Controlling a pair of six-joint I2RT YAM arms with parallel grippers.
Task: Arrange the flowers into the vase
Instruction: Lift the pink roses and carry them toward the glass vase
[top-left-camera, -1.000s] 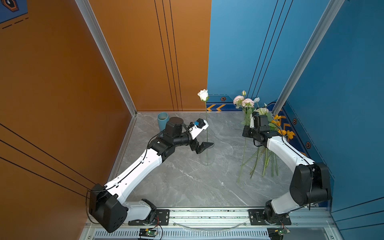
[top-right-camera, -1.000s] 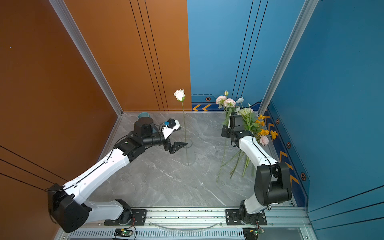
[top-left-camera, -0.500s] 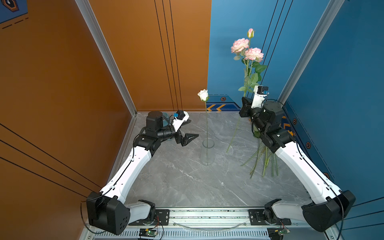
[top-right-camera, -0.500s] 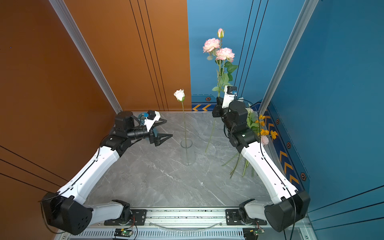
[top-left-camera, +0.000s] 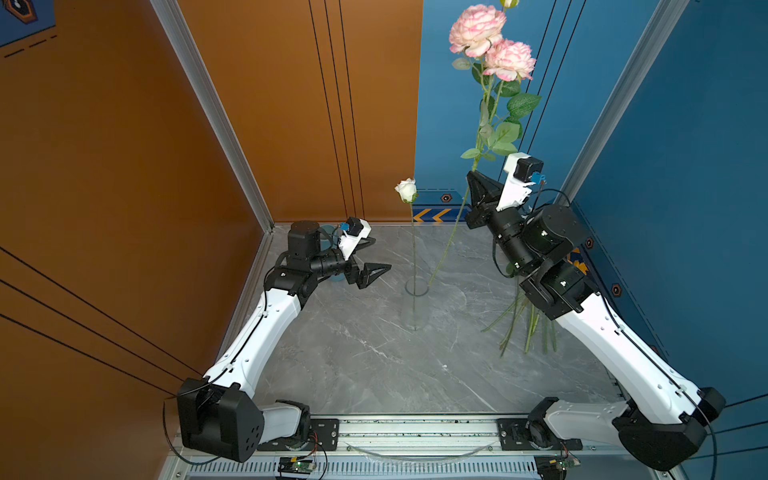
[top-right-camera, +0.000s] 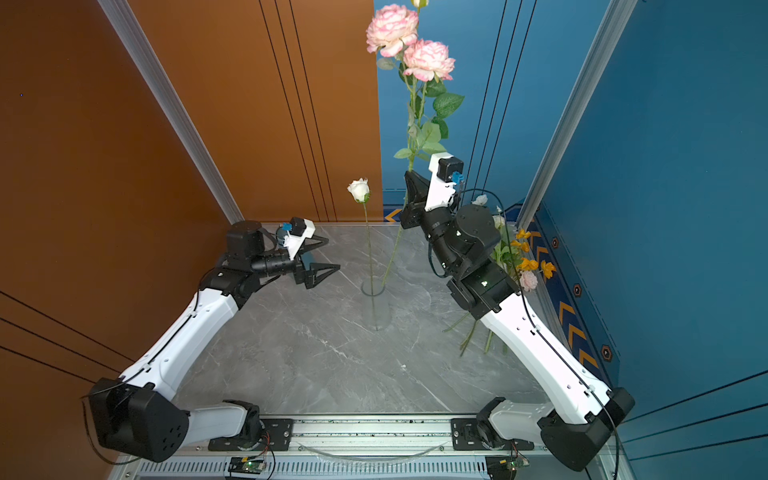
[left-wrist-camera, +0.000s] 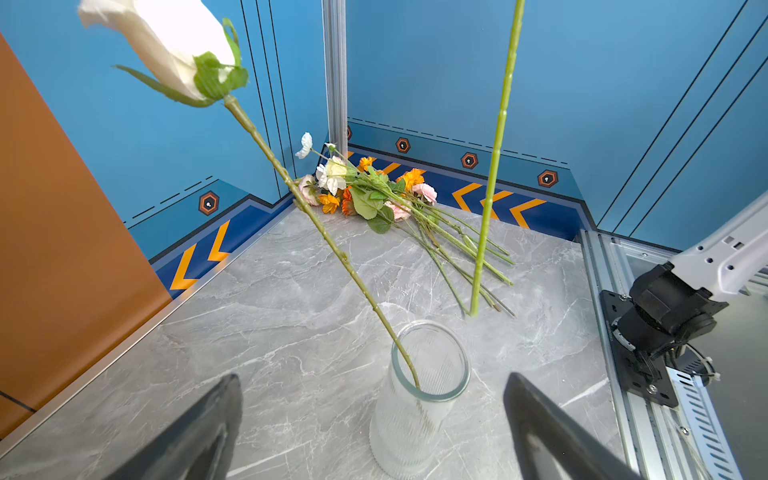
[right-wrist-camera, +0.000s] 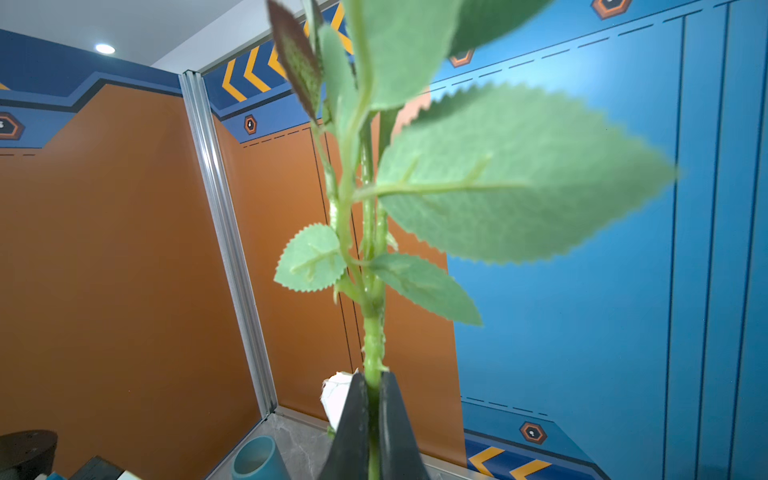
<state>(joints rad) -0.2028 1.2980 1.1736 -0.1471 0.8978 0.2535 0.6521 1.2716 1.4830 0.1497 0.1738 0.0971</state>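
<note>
Grey marbled stone makes up the worktop (top-left-camera: 353, 365), walled in by orange and blue panels.

In both top views the right arm rises along the right of the frame. Its end effector (top-left-camera: 473, 176) is clamped on the stem of a tall pink rose spray (top-left-camera: 504, 134), just under the lowest leaves. The right wrist view shows both black fingers (right-wrist-camera: 353, 415) pressed against the green stem. The two ruffled pink blooms (top-left-camera: 471, 29) reach the upper edge of the frame. The stem slants down and left, and its cut tip (left-wrist-camera: 473, 311) hangs just beside the vase's rim, outside it.

The left arm comes up the left side. Its end effector (top-left-camera: 380, 253) is spread wide and empty, pointing at the vase from a short way off.

The remaining flowers (left-wrist-camera: 374, 195), orange, white and pale pink, lie in a heap on the worktop by the blue wall, partly under the right arm in both top views.

The clear ribbed glass vase (top-left-camera: 415, 307) stands upright near mid-frame. One cream rose (top-left-camera: 406, 190) leans in it.

A teal cup (right-wrist-camera: 257, 457) sits in the far left corner, mostly hidden behind the left arm.
</note>
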